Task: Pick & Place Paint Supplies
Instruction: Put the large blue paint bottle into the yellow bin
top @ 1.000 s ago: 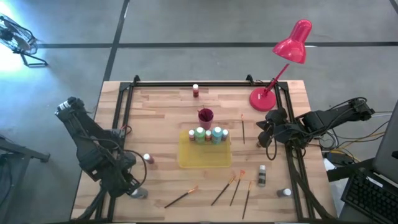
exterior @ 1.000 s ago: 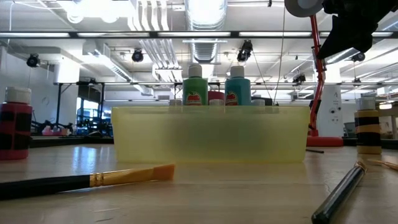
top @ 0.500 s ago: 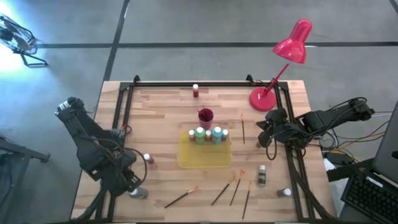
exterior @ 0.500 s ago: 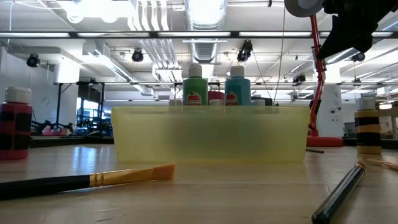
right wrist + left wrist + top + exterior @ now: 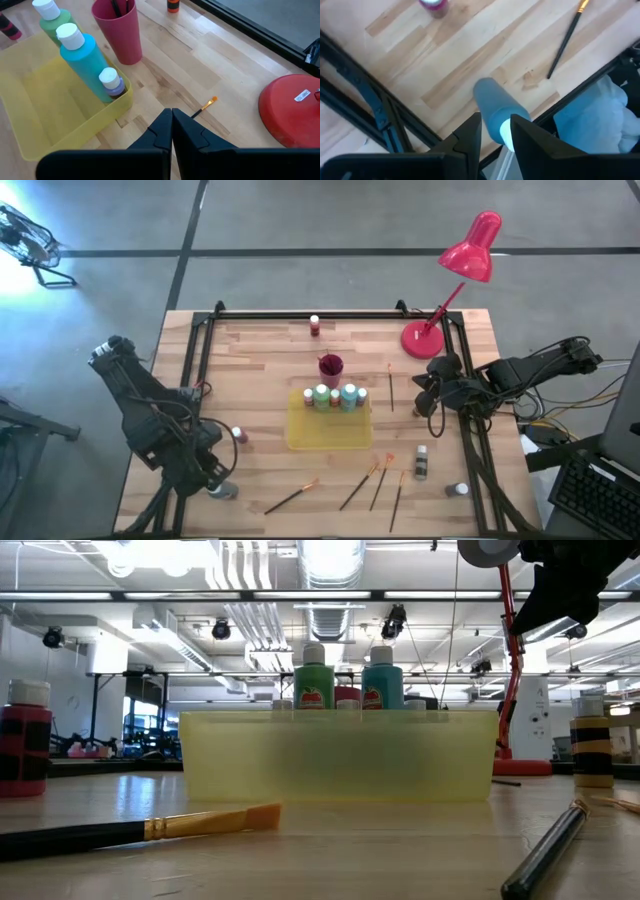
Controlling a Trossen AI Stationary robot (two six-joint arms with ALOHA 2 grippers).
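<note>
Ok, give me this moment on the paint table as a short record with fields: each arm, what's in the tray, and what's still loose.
left end effector: part open, empty, above a light blue paint bottle, at the table's near left corner
right end effector: shut, empty, right of the tray
yellow tray: bottles standing along its far side
magenta cup: just behind the tray
loose brushes: scattered on the table's near side

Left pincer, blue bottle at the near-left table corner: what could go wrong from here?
1. The left pincer hovers over the light blue bottle near its cap end, so it may swing or slip when lifted.
2. It sits close to the table edge; a drop could roll off.
3. The yellow tray already holds upright bottles; placing it there could topple them.
</note>
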